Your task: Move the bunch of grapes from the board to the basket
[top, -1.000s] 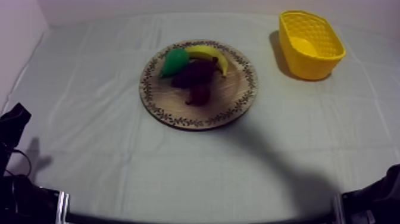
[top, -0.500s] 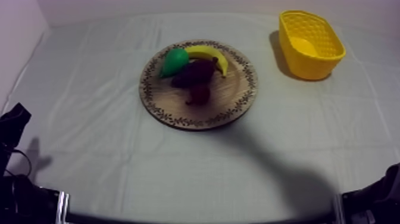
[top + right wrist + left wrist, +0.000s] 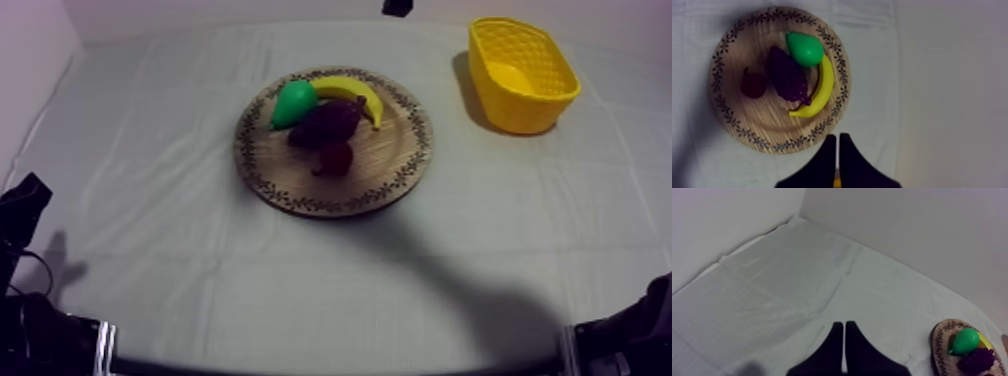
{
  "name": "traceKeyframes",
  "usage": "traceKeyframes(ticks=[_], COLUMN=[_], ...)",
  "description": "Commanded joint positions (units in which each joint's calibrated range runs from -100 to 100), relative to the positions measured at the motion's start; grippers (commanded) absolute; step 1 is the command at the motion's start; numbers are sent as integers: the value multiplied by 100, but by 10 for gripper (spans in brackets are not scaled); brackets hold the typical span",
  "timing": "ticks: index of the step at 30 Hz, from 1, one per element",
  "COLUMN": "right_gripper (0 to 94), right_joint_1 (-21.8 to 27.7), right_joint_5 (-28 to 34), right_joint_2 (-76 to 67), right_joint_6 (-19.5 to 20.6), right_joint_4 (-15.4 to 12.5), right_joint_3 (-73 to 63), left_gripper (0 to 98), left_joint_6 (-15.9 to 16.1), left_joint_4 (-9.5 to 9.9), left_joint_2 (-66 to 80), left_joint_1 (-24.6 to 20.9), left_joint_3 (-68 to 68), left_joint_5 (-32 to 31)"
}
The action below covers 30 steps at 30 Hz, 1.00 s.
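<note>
Bunch of grapes: the dark purple toy bunch of grapes [image 3: 330, 118] lies near the middle of the round wooden board with a patterned rim [image 3: 300, 200], not held by anything.
Neighbours on the board: the green toy pear [image 3: 292, 102] sits against one end of the bunch. The yellow toy banana [image 3: 352, 92] curves along its far side and touches its stem. The small red fruit [image 3: 336, 157] lies just beside it on the near side.
Hard to make out: in the top view the dark bunch and the red fruit blur into each other. The right wrist view shows a thin gap between them.
Yellow basket: the yellow plastic lattice basket [image 3: 520, 110] stands upright at the far right of the surface [image 3: 180, 250], well apart from the board. Its near wall hides part of its inside.
Left pincer [image 3: 844, 338]: fingers pressed together in a narrow wedge, gripping nothing, over bare cloth. The board is cut off at the edge of its view.
Right pincer [image 3: 838, 150]: fingers likewise together, gripping nothing, above the cloth just beside the board's rim on the banana side.
Cut off: a small black shape [image 3: 397, 7] at the far edge of the top view. I cannot tell what part it is.
</note>
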<state>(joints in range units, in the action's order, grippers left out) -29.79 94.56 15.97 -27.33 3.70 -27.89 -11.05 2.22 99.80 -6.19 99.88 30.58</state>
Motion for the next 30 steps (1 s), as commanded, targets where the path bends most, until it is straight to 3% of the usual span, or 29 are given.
traceKeyframes(ticks=[1, 6, 11, 13, 18, 21, 26, 30], right_gripper=[7, 41, 363, 444, 484, 484, 666, 718], right_joint_1=[-2, -11, -34, -14, 44, -68, -188, -217], right_joint_5=[-41, -174, -315, -377, -710, -750, -967, -1026], right_joint_2=[13, 16, 16, 14, -24, -2, 45, 102], right_joint_6=[-6, -49, -63, -125, -300, -307, -20, 59], right_joint_4=[15, 96, 154, 83, -146, 9, 197, 252], right_joint_3=[92, 377, 566, 619, 798, 894, 1052, 1063], left_gripper=[1, 1, 1, 1, 1, 1, 1, 1], left_joint_6=[-1, -1, -4, -5, -6, -6, -10, -11], left_joint_4=[0, 0, 0, 0, 0, 0, 0, 0], left_joint_2=[3, 3, 3, 3, 3, 3, 3, 3], left_joint_1=[1, 1, 1, 1, 1, 1, 1, 1], left_joint_3=[1, 1, 1, 1, 1, 1, 1, 1], left_joint_5=[5, 5, 5, 5, 5, 5, 5, 5])
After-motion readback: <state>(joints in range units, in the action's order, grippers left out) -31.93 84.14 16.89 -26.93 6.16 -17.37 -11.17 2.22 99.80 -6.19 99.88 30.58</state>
